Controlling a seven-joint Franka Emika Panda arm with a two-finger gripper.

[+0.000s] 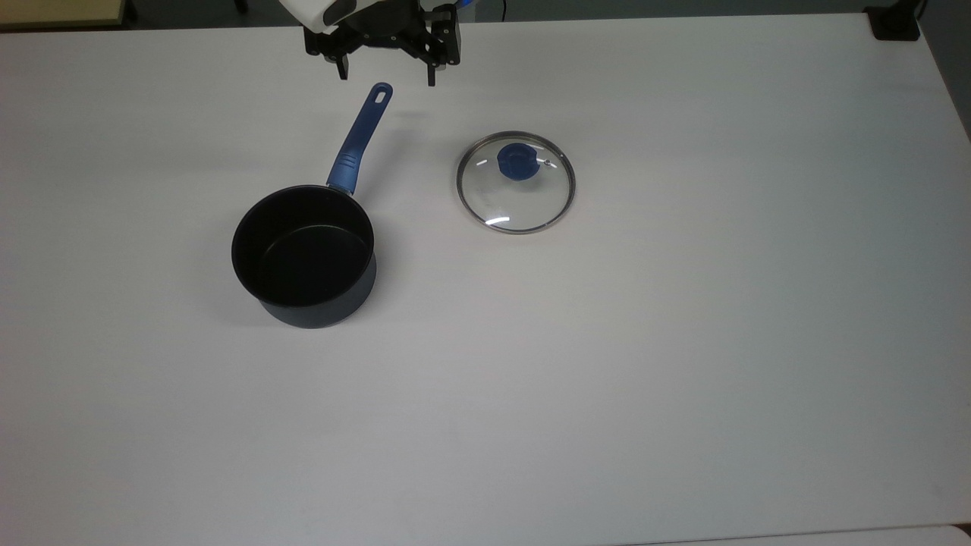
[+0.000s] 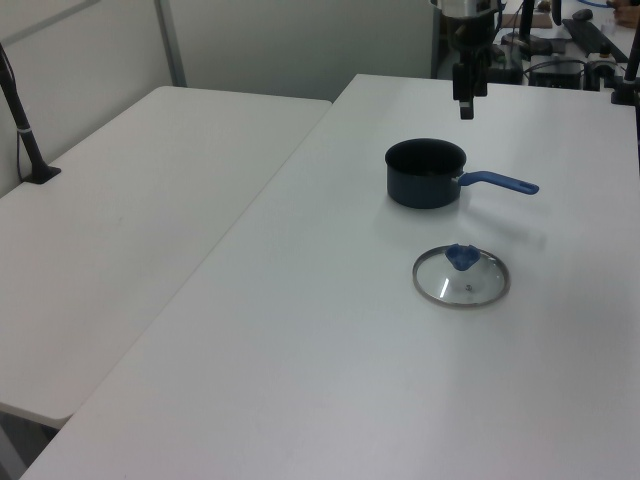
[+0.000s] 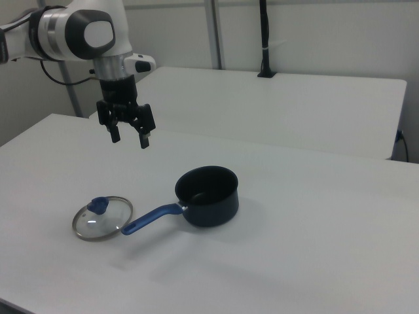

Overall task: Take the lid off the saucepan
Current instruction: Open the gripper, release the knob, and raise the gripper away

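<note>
The saucepan stands uncovered on the white table, its black inside showing and its blue handle pointing to the top view's upper edge. The glass lid with its blue knob lies flat on the table, apart from the pan, at the top view's right of the handle. My gripper hangs open and holds nothing, high above the table, over the handle's slotted end in the top view.
The white table is bare around the pan and lid. A second white table adjoins it. A black clamp and post stand on that second table. Cables and gear sit behind the arm.
</note>
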